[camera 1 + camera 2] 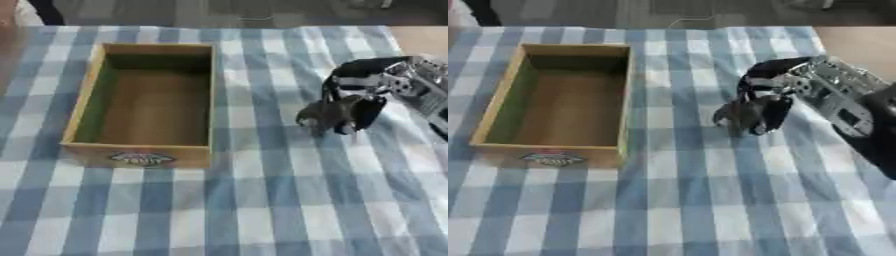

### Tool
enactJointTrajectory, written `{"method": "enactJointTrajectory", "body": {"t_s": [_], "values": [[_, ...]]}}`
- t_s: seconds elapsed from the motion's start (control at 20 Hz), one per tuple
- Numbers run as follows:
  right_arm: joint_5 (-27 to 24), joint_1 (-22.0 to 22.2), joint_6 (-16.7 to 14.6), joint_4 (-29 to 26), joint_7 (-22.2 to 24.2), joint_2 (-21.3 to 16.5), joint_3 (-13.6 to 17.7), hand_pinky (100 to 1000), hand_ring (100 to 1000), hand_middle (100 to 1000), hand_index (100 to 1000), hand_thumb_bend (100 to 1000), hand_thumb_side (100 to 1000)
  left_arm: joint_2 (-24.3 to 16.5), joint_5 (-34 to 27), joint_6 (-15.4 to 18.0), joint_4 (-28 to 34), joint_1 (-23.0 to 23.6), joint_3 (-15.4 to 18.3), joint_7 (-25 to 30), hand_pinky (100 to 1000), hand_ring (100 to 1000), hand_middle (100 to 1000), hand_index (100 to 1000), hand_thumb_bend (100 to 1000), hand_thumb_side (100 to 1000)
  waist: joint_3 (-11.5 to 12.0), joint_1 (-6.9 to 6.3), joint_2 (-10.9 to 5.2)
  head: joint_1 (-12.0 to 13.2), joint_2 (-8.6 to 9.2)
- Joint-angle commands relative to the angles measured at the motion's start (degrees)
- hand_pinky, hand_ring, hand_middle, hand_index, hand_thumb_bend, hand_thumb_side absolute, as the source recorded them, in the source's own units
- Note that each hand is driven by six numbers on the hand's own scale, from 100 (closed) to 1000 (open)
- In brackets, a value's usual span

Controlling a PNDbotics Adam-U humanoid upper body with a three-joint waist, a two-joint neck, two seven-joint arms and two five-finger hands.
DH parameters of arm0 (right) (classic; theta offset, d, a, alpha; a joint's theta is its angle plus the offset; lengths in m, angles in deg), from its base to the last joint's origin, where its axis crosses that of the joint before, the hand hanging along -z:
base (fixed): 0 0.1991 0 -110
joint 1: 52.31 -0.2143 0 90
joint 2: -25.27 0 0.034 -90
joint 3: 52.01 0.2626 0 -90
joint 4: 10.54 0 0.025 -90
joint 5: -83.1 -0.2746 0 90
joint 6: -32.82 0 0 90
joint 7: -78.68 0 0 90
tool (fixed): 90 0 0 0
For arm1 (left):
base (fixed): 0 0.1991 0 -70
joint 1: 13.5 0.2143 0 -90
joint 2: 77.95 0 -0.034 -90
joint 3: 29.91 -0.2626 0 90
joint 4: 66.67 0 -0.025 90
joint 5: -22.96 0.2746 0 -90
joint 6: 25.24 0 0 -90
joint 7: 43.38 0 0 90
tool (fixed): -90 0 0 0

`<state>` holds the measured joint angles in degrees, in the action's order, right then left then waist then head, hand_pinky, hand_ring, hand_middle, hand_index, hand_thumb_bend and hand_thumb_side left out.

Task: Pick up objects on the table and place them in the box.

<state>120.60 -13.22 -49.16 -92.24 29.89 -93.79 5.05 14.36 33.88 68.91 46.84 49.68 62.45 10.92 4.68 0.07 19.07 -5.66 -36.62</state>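
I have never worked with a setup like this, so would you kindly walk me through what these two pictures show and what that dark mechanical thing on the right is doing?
Both pictures come from one moment: they are the left and right eyes of a camera in a humanoid robot's head, looking down at its work, so they are nearly identical.

The surface is a table under a blue and white checked cloth. On it stands an open wooden box with a label on its near side; its inside looks empty.

The black and silver machinery coming in from the right is the robot's right arm, ending in its right hand. Its fingers curl down around a small grey object, which I cannot identify, at the cloth. Whether it is lifted yet is unclear.

The left hand is not visible. The job is to put objects into the box.
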Motion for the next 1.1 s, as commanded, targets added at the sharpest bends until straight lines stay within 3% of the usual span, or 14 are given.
{"method": "enactJointTrajectory", "body": {"t_s": [0.05, 0.8, 1.1], "values": [[-0.52, -1.13, 0.61, -1.07, -0.2, -1.14, 0.57, 748, 874, 527, 683, 347, 106, -1.54, 0.03, 0.04, 1.08, -0.79, 0.26, -0.07, 838, 859, 800, 802, 100, 648, -0.05, -0.06, -1.03, -0.08, 0.37], [-0.99, -1.32, 1.55, -1.89, -1.34, -1.16, 0.69, 737, 862, 519, 629, 101, 125, -1.56, -0.01, 0.07, 1.08, -0.77, 0.25, 0.05, 838, 860, 801, 802, 100, 647, -0.24, -0.16, -1.02, -0.1, 0.46], [-0.87, -1.52, 1.61, -2.28, -1.85, -1.21, 0.73, 735, 861, 520, 597, 100, 123, -1.61, 0.0, 0.12, 1.08, -0.78, 0.31, -0.02, 838, 860, 801, 802, 100, 644, -0.24, -0.09, -1.07, -0.05, 0.59]]}}
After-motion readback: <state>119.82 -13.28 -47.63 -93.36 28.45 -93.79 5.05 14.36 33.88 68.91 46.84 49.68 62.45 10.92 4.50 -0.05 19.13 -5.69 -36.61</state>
